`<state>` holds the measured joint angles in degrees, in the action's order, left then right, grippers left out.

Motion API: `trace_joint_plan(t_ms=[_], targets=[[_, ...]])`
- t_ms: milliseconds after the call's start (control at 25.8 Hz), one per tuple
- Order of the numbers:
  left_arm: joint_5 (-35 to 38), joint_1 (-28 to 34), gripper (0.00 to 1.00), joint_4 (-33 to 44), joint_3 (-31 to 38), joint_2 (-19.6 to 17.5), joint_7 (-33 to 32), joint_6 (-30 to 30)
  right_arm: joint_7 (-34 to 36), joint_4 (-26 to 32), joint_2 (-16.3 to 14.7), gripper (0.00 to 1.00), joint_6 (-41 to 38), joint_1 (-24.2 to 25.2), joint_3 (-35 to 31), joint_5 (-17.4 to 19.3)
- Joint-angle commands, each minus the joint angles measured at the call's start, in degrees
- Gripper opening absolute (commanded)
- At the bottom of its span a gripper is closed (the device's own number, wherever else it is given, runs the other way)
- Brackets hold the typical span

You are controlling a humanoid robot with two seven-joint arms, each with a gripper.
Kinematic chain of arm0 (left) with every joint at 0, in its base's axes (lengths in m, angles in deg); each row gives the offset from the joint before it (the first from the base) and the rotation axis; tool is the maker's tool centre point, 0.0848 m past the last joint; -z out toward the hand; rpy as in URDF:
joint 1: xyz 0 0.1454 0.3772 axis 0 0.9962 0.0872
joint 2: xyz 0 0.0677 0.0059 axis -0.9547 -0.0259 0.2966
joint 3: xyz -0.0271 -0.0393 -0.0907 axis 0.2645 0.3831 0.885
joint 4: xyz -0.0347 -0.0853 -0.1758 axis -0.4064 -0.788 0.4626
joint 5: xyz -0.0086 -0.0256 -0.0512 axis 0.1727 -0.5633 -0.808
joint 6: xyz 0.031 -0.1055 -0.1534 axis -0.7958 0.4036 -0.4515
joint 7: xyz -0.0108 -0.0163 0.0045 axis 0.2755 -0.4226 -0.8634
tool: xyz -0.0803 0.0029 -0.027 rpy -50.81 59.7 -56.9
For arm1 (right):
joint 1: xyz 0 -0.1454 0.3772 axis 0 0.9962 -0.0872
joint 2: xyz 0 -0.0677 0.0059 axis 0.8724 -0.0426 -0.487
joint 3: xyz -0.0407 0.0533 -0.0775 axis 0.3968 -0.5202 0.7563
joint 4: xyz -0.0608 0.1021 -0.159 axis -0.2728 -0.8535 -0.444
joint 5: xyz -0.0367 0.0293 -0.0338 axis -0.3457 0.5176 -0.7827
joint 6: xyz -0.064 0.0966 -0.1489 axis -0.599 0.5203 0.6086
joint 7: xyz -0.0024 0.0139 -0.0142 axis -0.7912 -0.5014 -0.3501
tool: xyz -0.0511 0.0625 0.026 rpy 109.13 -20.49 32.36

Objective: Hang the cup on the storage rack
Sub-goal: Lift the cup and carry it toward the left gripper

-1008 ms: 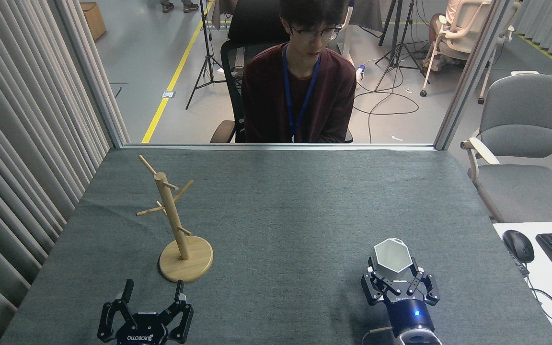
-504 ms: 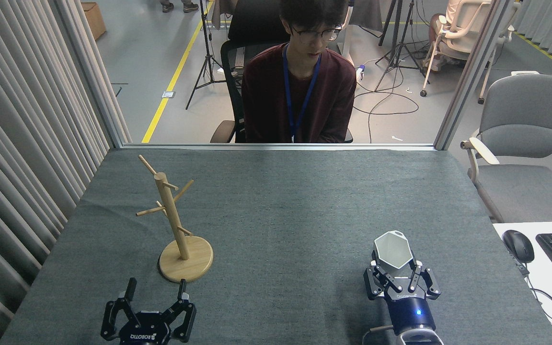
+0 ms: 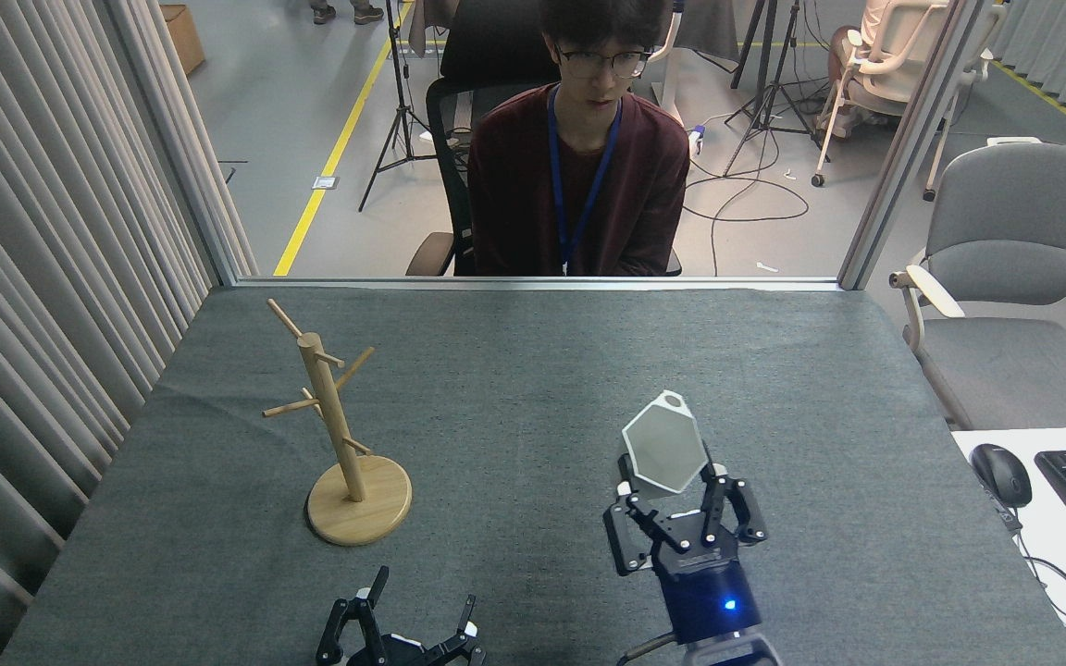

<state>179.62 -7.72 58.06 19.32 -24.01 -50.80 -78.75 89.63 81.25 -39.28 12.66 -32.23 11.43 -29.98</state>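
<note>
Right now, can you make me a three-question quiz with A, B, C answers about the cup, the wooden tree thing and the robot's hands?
1. Where is the storage rack compared with the cup?
A. Left of it
B. Right of it
C. Under it

2. What colour is the cup?
A. Red
B. White
C. Green

3. What is the right gripper doing?
A. Hanging empty
B. Pressing on the rack
C. Holding the cup

Answers:
1 A: the rack stands on the left part of the grey table, the cup is right of the middle.
2 B: its faceted sides look white.
3 C: its fingers close around the cup's lower part, while the left gripper is open and empty.
</note>
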Motion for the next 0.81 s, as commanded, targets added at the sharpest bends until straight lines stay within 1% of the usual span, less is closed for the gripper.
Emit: trace_joint_plan(t_ms=[0,78,155,310,388,504,659,775], targets=[[0.6,-0.6,1.0,-1.0,-1.7,0.2,0.1,0.4,0.1,1.5,3.3,0.65,0.0,3.1,4.4,-5.2],[0.6,-0.6,1.0,-0.8,-2.2,0.2,0.1,1.4,0.2,1.4,5.8,0.65,0.0,4.2,5.4,-7.8],[0.6,-0.6,1.0,-0.6,-3.0,0.1,0.1,1.6,0.2,1.2,7.5,0.65,0.0,4.2,6.3,-8.9],[0.6,-0.6,1.0,-0.5,-4.0,0.2,0.2,1.7,0.2,0.3,8.3,0.65,0.6,3.8,8.7,-9.6],[0.6,-0.6,1.0,-0.6,-4.7,0.3,0.6,1.7,0.1,-0.1,8.4,0.65,0.5,3.8,9.1,-10.1],[0.6,-1.1,1.0,-0.6,-5.7,0.7,0.6,2.0,0.2,-0.7,8.5,0.65,0.6,3.8,11.4,-10.5],[0.6,-2.0,1.0,-1.1,-7.7,0.7,0.5,3.1,0.1,-0.8,8.6,0.65,0.9,3.8,13.0,-10.7],[0.6,-2.7,1.0,-3.0,-8.0,1.0,0.6,4.4,0.1,-0.9,8.7,0.66,1.4,4.5,15.2,-11.0]])
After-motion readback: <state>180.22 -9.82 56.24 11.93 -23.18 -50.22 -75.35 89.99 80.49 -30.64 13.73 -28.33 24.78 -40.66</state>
